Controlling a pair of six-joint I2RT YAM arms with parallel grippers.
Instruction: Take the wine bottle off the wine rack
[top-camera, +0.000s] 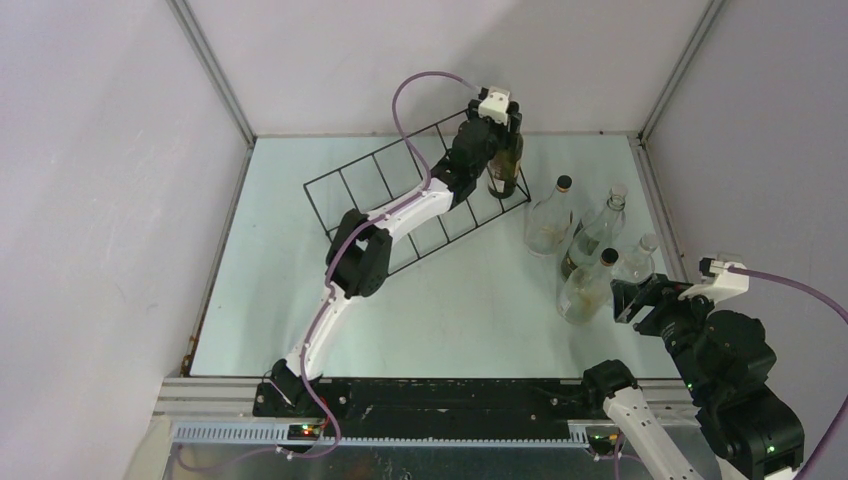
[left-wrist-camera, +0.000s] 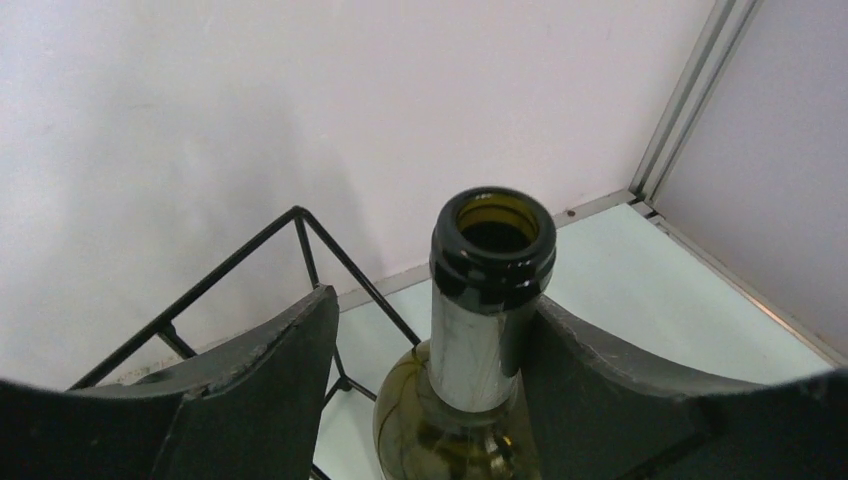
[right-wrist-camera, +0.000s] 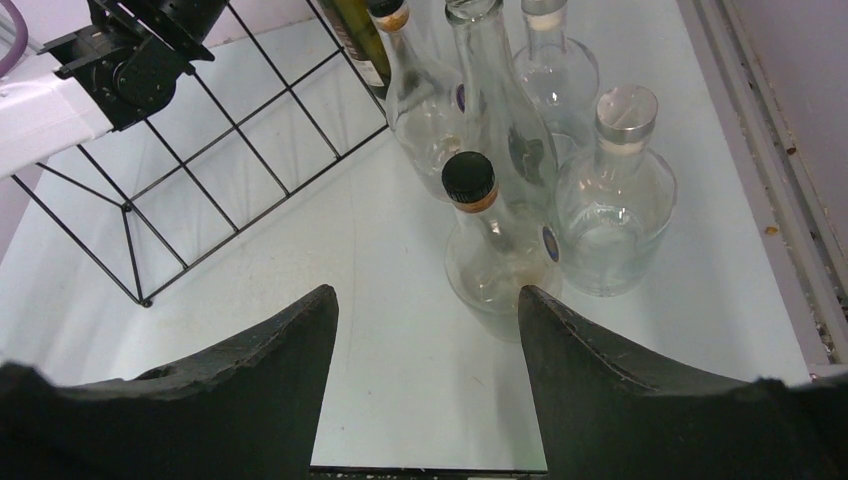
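Wine bottle (top-camera: 506, 165): dark green glass, mouth uncorked, upright at the 12 o'clock edge of the table (top-camera: 300, 290). It stands at the far end of the wine rack (top-camera: 385, 175). Whether it is inside the last compartment or just against it cannot be told.

The rack lies on the table, its long axis running from 9 o'clock toward 12 o'clock.

Left tool (top-camera: 500, 120) straddles the bottle neck from the side, released. In the wrist view one finger (left-wrist-camera: 600, 390) sits against the neck and the other stands apart from it.

Right tool (right-wrist-camera: 428, 300) hangs at 4 o'clock, released, nothing between its fingers. Five clear bottles (top-camera: 550, 220) are clustered at 3 o'clock, just beyond it.
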